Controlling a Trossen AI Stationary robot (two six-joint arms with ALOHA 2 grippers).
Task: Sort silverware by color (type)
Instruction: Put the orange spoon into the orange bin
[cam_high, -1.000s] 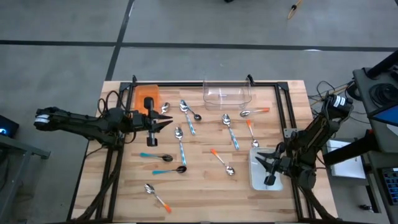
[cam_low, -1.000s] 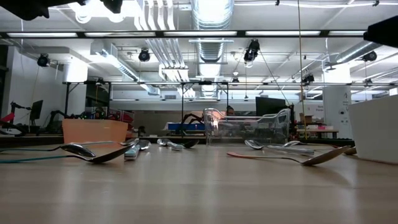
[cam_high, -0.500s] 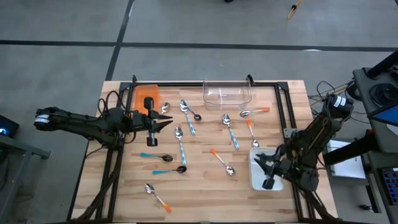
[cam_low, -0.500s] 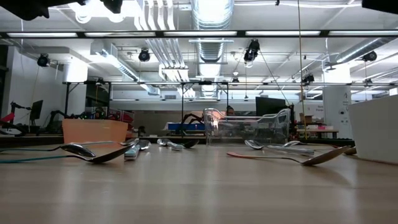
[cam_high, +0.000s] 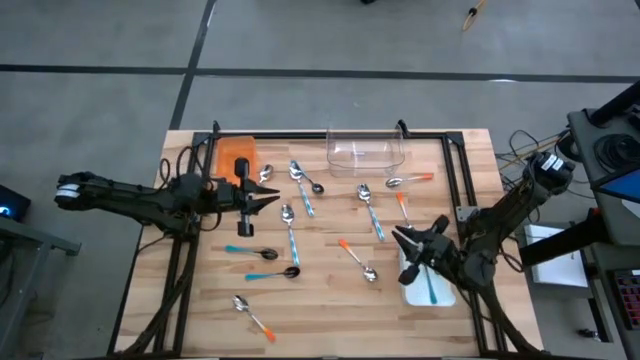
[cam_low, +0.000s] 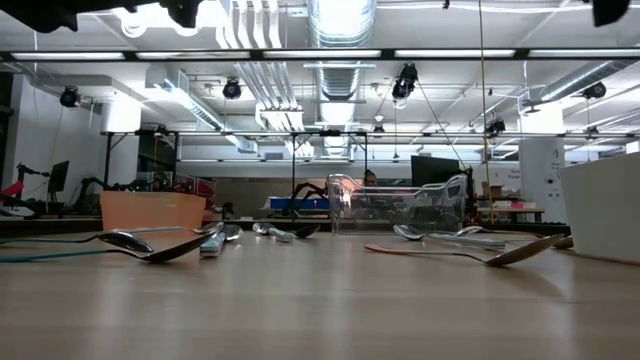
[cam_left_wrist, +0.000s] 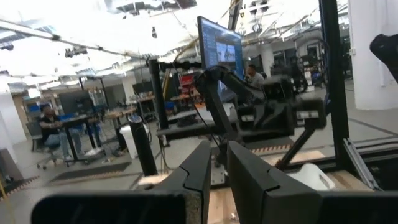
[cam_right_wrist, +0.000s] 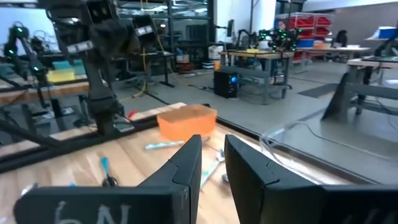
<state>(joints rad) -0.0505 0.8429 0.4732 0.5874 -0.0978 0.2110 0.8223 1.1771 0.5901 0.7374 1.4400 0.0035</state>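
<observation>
The right gripper hangs above the left edge of the white tray at the table's right, empty, its fingers narrowed with a slim gap between them. One teal-handled spoon lies in that tray. The left gripper waits beside the orange tray at the far left, fingers nearly together, holding nothing.

The other spoons lie loose on the wooden table: an orange-handled spoon just left of the right gripper, two more beyond it, a fourth at the near edge, and several teal-handled ones toward the centre, including one. The clear tray at the far edge appears empty.

Judged step: selecting the next spoon.
- Spread the fingers before descending.
- Straddle the handle, not the bowl.
- Grip mid-handle, so the spoon lifts level.
- Match handle colour to tray.
</observation>
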